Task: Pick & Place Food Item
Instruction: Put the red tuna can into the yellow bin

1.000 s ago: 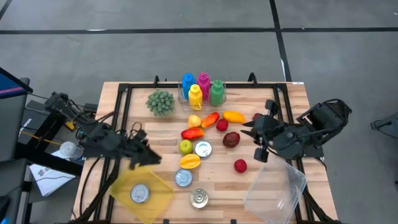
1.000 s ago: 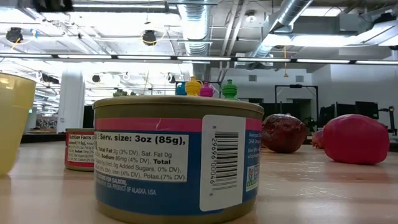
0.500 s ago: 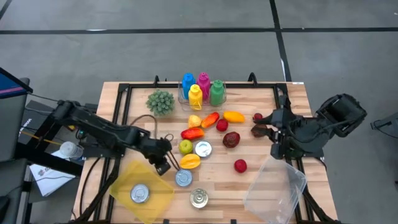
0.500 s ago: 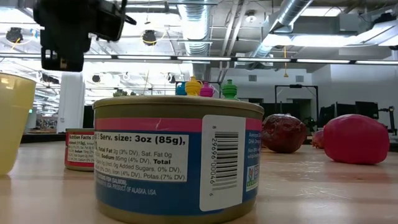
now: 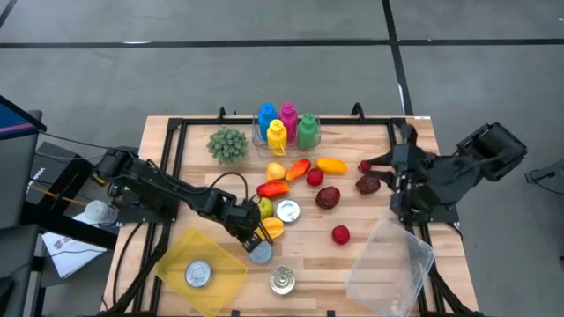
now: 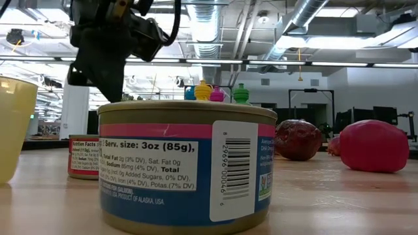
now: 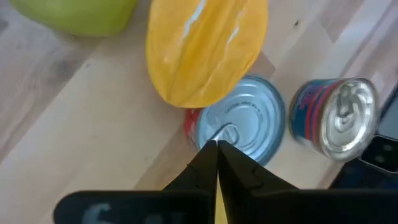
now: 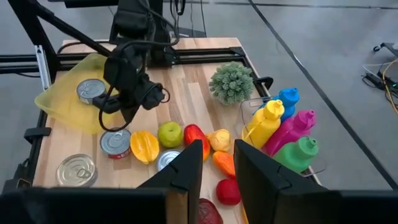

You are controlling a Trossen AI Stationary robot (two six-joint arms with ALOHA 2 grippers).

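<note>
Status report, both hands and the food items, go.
Left hand shut, empty, over the red-sided can. Right hand holds nothing visible, beside the dark red fruit. Yellow starfruit lies against that can, crowding it.

Yellow container (image 6: pixel 12 127): cut off by the low view's left edge. Front can (image 6: pixel 186 166): base cropped at the bottom edge; hides much of the table behind it. Red-labelled can (image 6: pixel 85 156): partly hidden behind the front can. Clear plastic container (image 5: pixel 390 269): cropped at the high view's bottom edge. Green fruit (image 7: pixel 74 14): cut off at the left wrist view's edge.
</note>
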